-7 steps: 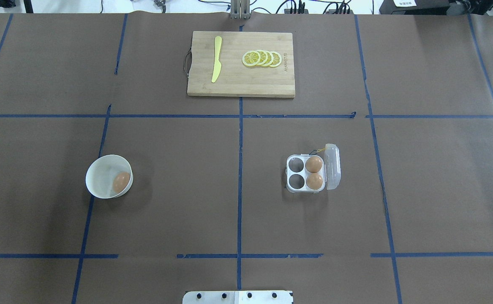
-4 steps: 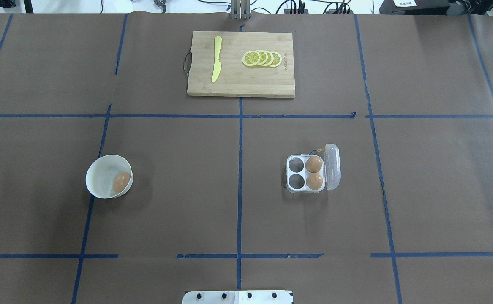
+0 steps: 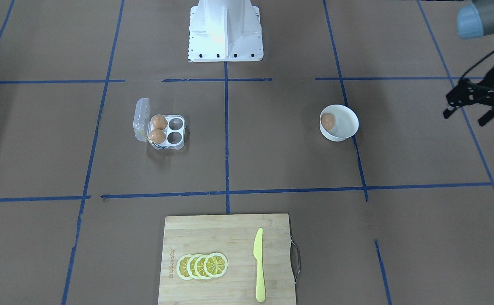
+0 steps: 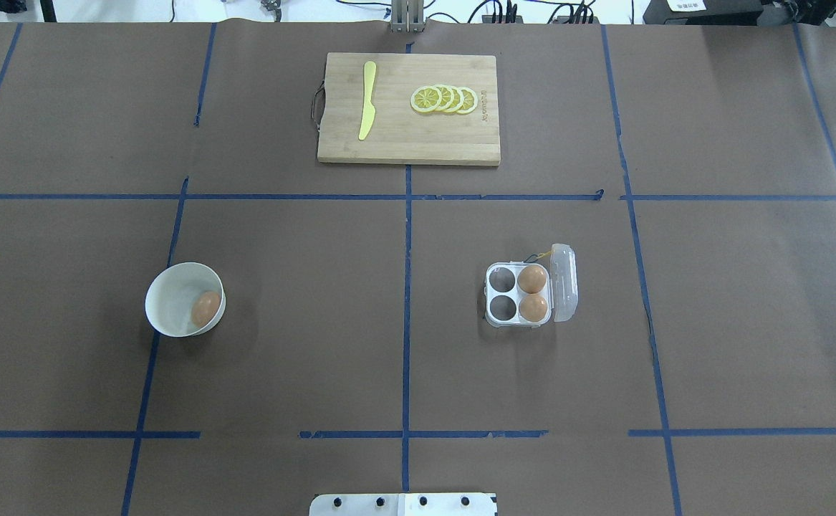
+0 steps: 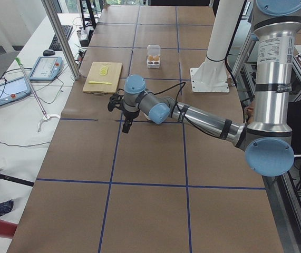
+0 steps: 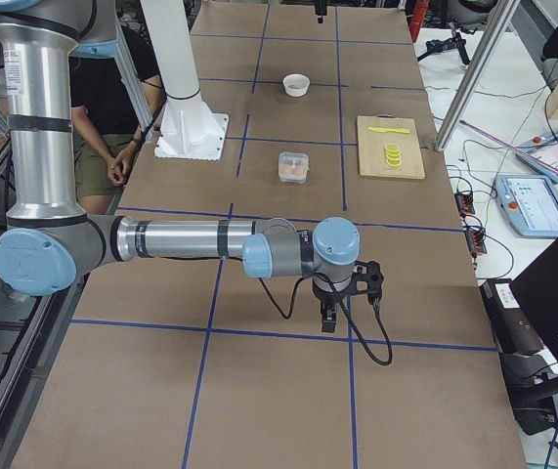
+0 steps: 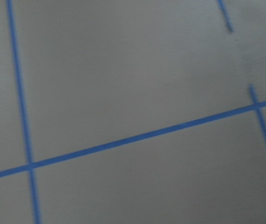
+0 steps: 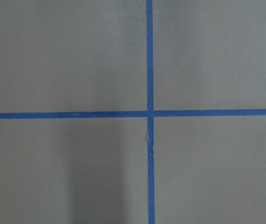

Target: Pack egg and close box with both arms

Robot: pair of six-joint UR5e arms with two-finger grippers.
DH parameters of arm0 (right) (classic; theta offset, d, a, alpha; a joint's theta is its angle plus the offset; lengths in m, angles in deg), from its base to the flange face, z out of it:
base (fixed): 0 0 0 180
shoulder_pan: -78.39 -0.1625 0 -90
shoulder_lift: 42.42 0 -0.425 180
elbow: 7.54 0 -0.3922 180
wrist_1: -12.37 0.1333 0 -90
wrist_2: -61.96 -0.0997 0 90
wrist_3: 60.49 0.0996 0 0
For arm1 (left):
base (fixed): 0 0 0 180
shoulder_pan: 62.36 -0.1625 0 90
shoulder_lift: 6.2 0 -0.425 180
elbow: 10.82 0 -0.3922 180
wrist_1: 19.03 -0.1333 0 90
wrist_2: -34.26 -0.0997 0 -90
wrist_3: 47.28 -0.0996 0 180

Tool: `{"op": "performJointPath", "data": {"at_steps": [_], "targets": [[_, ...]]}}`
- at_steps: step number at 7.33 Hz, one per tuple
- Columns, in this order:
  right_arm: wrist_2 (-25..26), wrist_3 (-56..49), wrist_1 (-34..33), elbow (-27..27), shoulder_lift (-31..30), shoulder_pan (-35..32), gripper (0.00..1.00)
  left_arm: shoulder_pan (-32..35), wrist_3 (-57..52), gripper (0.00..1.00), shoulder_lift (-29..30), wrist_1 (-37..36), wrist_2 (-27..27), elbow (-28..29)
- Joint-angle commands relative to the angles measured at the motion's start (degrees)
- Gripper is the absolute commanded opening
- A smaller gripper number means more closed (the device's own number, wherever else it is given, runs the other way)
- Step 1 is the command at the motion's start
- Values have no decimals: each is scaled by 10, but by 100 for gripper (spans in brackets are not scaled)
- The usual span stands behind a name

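Observation:
The egg [image 4: 205,308] lies in a round white bowl [image 4: 170,301] on the left of the table; it also shows in the front-facing view [image 3: 327,120]. The box [image 4: 501,294] stands right of centre with its clear lid [image 4: 563,290] open on its right side. Two like eggs [image 4: 532,279] fill its right cells and the left cells are bare. My left gripper [image 3: 465,117] hangs open and empty, well to the outer side of the bowl. My right gripper [image 6: 341,305] shows in the exterior right view, far from the box; I cannot tell whether it is open.
A wooden cutting board [image 4: 408,109] at the far middle holds a yellow knife [image 4: 367,100] and lemon slices [image 4: 444,99]. The white pedestal [image 3: 224,30] stands at the robot's edge. Blue tape lines cross the brown table cover.

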Motion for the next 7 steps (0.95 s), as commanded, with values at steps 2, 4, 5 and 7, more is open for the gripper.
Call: {"op": "performJointPath", "data": {"at_steps": [2,4,5,7], "targets": [[-4,3,4,10,-1,0,100,-186,265,100,-13,117,-116,-37],[-7,3,5,11,0,0,100,-215,279,97,9,120,-125,-5],[-12,3,6,12,0,0,100,-217,278,93,28,117,-128,13],[-13,2,6,12,-1,0,100,-236,278,89,43,116,-151,30]]}}
